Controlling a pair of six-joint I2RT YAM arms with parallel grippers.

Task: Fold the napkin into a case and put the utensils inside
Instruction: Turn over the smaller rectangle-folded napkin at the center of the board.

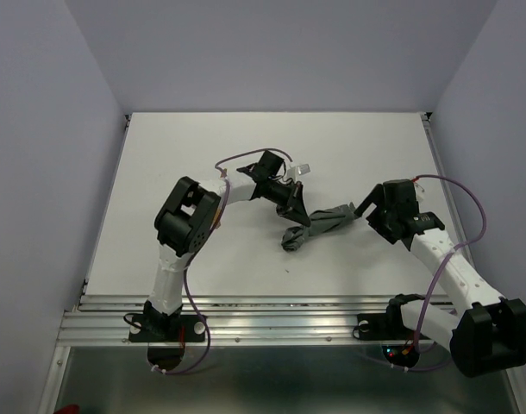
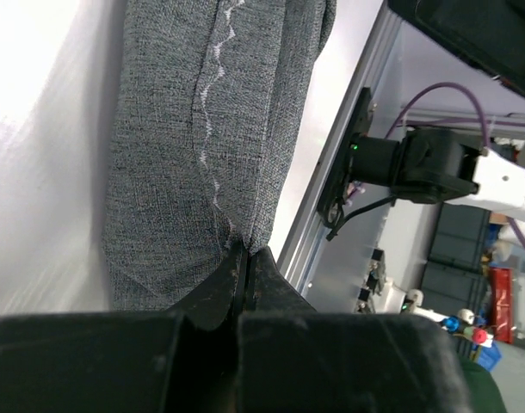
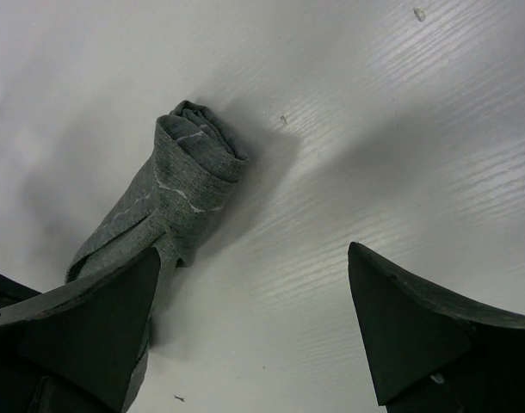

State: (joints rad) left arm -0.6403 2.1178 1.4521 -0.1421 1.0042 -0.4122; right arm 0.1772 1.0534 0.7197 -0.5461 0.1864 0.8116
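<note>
The napkin (image 1: 322,224) is a dark grey cloth, bunched into a long rumpled roll in the middle of the white table (image 1: 203,155). My left gripper (image 1: 301,219) is shut on its edge. In the left wrist view the closed jaws (image 2: 243,251) pinch the napkin (image 2: 185,146) beside its pale zigzag stitch line. My right gripper (image 1: 367,210) stands open at the roll's right end. In the right wrist view the rolled napkin (image 3: 189,176) lies by the left finger (image 3: 99,318), and nothing is between the jaws of this gripper (image 3: 254,251). The utensils are mostly hidden behind my left arm.
A ribbed metal rail (image 1: 272,326) runs along the table's near edge, with both arm bases on it. Pale walls close in the left, back and right sides. The right arm's base (image 2: 400,163) and a purple cable (image 2: 443,95) show in the left wrist view.
</note>
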